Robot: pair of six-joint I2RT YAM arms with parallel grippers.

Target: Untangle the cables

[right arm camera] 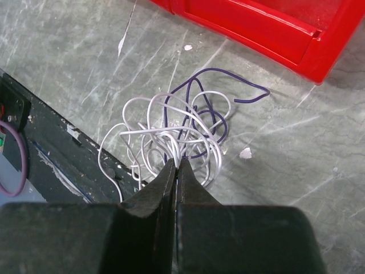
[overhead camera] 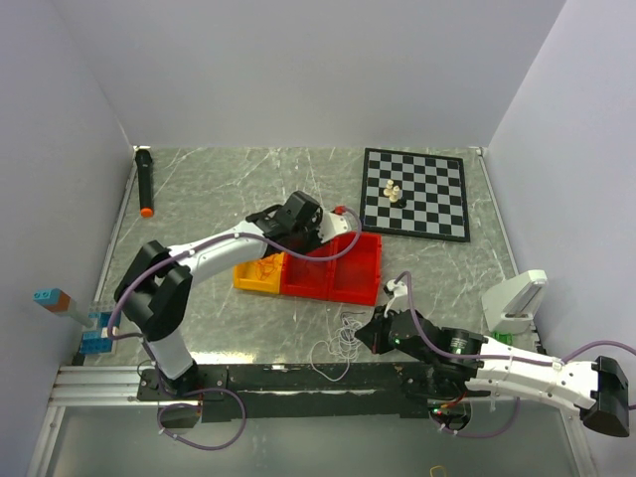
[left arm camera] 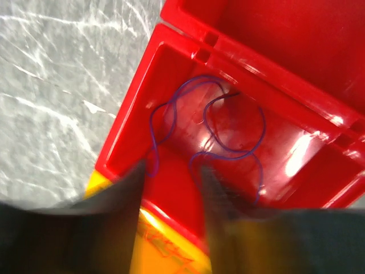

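Grey marbled tabletop (overhead camera: 199, 179). My right claw (right arm camera: 174, 165) is clamping closed on white strands of the cables (right arm camera: 182, 128) near the front edge, forearm lying low. My left claw (left arm camera: 172, 170) is hovering agape over a purple strand (left arm camera: 228, 153) in the red bin (left arm camera: 128, 123).

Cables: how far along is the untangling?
Done: one purple cable lies alone in the red bin, what looks like an orange cable in the yellow bin. In hand: the right end effector is shut on the white cable. Remaining: it is looped through a second purple cable on the table.
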